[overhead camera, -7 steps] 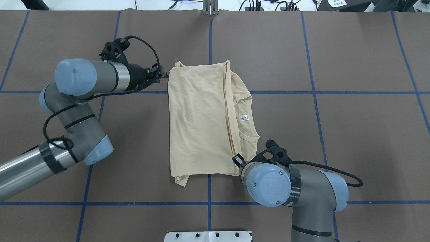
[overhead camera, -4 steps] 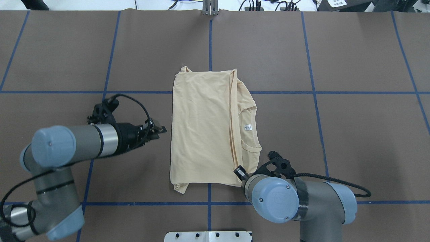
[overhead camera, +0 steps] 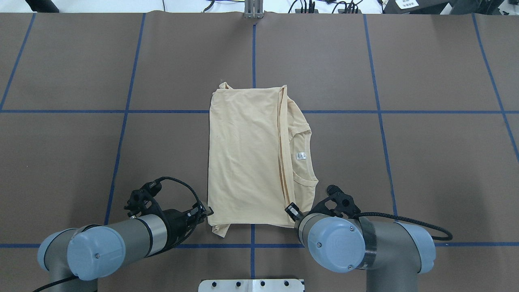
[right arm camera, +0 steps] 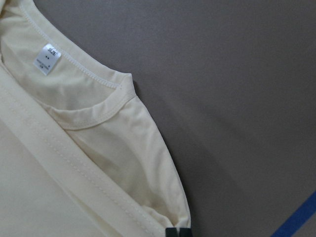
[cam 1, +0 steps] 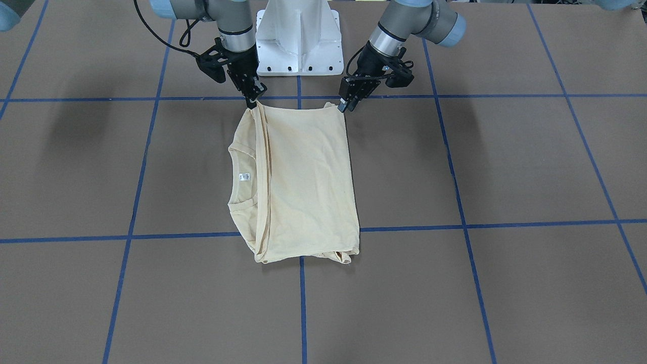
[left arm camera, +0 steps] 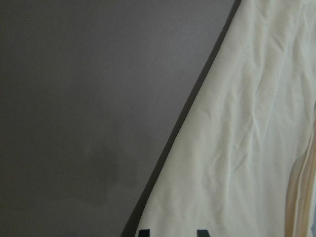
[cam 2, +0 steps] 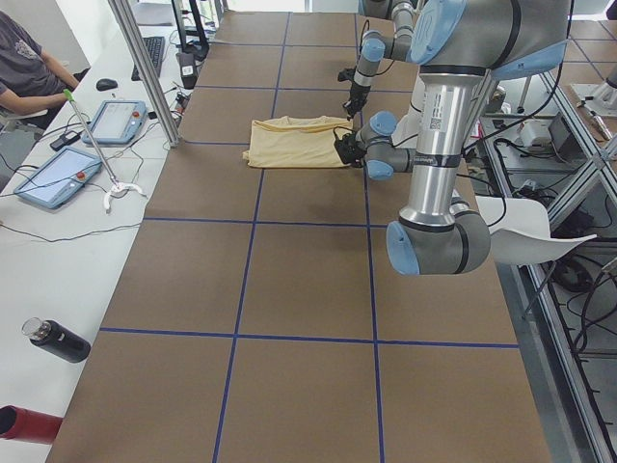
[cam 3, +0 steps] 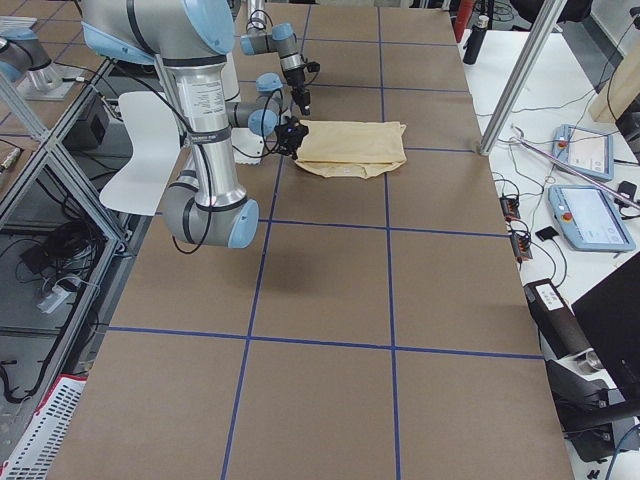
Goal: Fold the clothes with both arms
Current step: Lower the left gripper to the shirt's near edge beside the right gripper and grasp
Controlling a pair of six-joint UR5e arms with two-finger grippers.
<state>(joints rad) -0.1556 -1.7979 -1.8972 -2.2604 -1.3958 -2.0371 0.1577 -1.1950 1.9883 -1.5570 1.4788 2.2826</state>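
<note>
A: Since the right gripper (cam 1: pixel 251 102) is clenched on one near corner of the shirt (overhead camera: pixel 243 162), what should the left gripper (overhead camera: pixel 206 211) do?

B: It is open, right at the other near corner. Pinch every layer there. Then lift both corners together and lay them evenly on the shirt's far edge, mid-bench (overhead camera: pixel 405 170).

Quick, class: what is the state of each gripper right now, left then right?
Left gripper: open, at a near corner of the T-shirt, holding nothing.
Right gripper: shut on the T-shirt's other near corner.
</note>
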